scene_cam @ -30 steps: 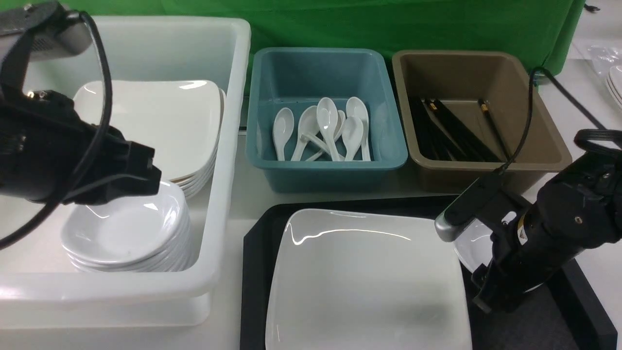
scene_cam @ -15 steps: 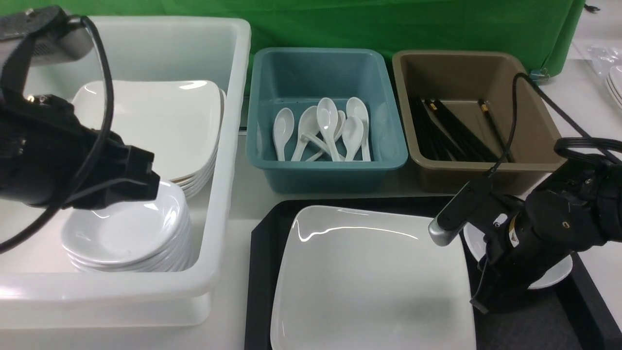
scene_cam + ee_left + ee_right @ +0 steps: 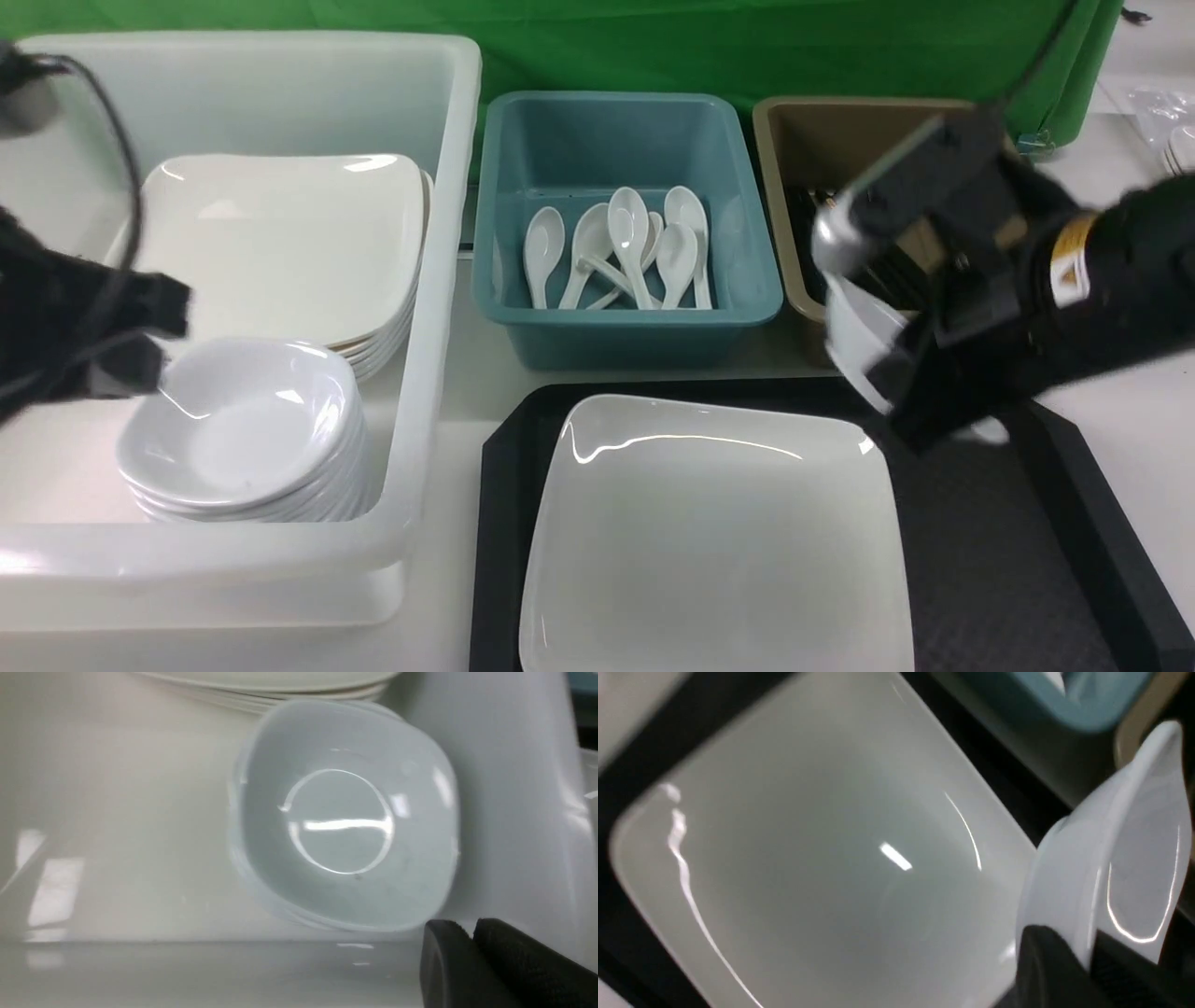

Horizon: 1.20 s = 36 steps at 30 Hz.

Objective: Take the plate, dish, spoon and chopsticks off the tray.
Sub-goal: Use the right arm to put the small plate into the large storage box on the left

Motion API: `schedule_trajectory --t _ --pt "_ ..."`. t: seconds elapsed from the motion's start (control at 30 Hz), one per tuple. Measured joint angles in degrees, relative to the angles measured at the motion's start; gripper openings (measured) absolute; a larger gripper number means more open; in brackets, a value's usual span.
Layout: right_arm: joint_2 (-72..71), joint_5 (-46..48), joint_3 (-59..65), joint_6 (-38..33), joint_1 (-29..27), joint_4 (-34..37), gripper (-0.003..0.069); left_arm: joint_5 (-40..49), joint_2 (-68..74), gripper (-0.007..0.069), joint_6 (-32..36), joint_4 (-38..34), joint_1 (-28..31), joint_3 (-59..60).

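Note:
The large white square plate (image 3: 709, 532) lies on the black tray (image 3: 1008, 579). My right gripper (image 3: 1087, 952) is shut on the rim of a small white dish (image 3: 850, 336), holding it tilted in the air above the tray's far right corner, in front of the brown tub. The right wrist view shows the dish (image 3: 1134, 858) pinched between the black fingers, with the plate (image 3: 822, 849) below. My left gripper (image 3: 467, 933) is shut and empty, in the air above the white tub, by the stack of small dishes (image 3: 345, 821). No spoon or chopsticks show on the tray.
The white tub (image 3: 439, 280) at the left holds stacked square plates (image 3: 280, 243) and the stack of small dishes (image 3: 243, 429). A teal tub (image 3: 635, 327) holds several white spoons. The brown tub (image 3: 812, 121) with black chopsticks is partly hidden behind my right arm.
My right gripper shut on the dish and lifted it off the tray, up and back toward the brown tub. My left arm drew back to the left.

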Motion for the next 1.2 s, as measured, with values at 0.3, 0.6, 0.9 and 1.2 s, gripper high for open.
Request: schedule_trajectory --t 0.3,0.6,0.9,1.2 --pt "9.4 -6.13 -15.34 -13.59 12.83 15.97 0.0067 -0.74 0.0 0.0054 5.85 -11.47 22.68 0.0" --pt "29.49 -8.73 -35.09 -17.51 22.25 16.98 0.0067 -1.04 0.0 0.0054 10.14 -17.17 24.62 0.0" --pt "41.37 -8.56 -42.18 -17.99 22.67 16.48 0.0087 -1.04 0.0 0.0054 10.8 -17.17 24.62 0.0" --pt "40.81 -7.54 -42.64 -16.18 22.67 16.45 0.0491 -1.05 0.0 0.0054 11.3 -17.17 24.62 0.0"
